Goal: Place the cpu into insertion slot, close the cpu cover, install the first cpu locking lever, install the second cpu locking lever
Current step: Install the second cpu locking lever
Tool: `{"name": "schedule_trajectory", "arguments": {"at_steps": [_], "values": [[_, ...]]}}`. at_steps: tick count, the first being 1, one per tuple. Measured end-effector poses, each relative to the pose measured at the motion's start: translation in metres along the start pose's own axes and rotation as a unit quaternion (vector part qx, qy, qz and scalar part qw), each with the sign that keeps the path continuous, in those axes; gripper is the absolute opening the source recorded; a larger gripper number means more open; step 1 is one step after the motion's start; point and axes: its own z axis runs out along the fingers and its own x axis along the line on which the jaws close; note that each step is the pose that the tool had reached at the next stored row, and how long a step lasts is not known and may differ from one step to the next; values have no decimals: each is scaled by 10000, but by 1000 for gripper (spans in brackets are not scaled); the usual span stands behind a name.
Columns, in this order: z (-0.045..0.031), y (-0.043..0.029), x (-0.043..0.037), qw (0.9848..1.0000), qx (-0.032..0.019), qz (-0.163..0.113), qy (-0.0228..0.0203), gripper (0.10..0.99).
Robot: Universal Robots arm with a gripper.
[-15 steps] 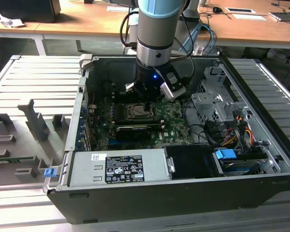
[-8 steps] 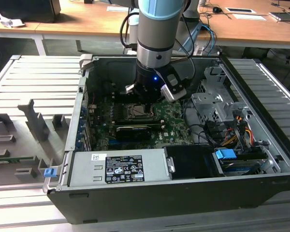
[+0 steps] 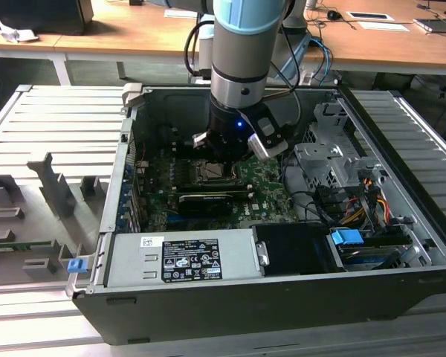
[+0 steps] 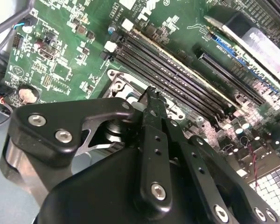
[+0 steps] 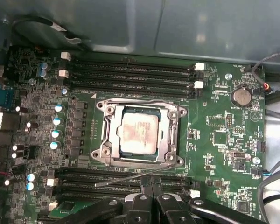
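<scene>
1. The computer case [image 3: 208,312] lies open on its side, and the arm reaches down into it over the green motherboard [image 5: 214,154].

2. The insertion slot [image 5: 109,156] sits in the middle of the board between two banks of long black memory slots [image 5: 130,70]. In the first wrist view its metal rim is square to the board.

3. The cpu cover [image 5: 170,140] appears to lie flat over the socket, its square window framing the chip. I judge it closed rather than raised.

4. The cpu [image 5: 139,133] rests inside the socket, pale metal top facing up and seated level within the window.

5. A thin silvery locking lever [image 5: 130,178] lies slantwise along the socket edge nearest the gripper. It runs roughly parallel to the memory slots and looks unlatched; I cannot tell the state of the other lever.

6. The gripper [image 5: 151,185] hangs just beside that lever, on the side of the socket away from the cpu, so the lever lies between the fingers and the chip. In both wrist views the fingers [image 4: 151,105] are pressed together with no gap, and nothing is held between them. Whether the tips touch the lever I cannot tell.
</scene>
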Motion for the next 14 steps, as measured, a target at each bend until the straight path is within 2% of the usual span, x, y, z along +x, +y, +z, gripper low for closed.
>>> {"name": "schedule_trajectory", "arguments": {"at_steps": [5,9,12,14], "values": [[5,-19,52,10000,-16,0,-1,106],[17,-10,178,10000,-34,0,-2,106],[23,-4,262,10000,-93,0,-7,106],[32,-1,302,9999,-152,2,-12,106]]}}
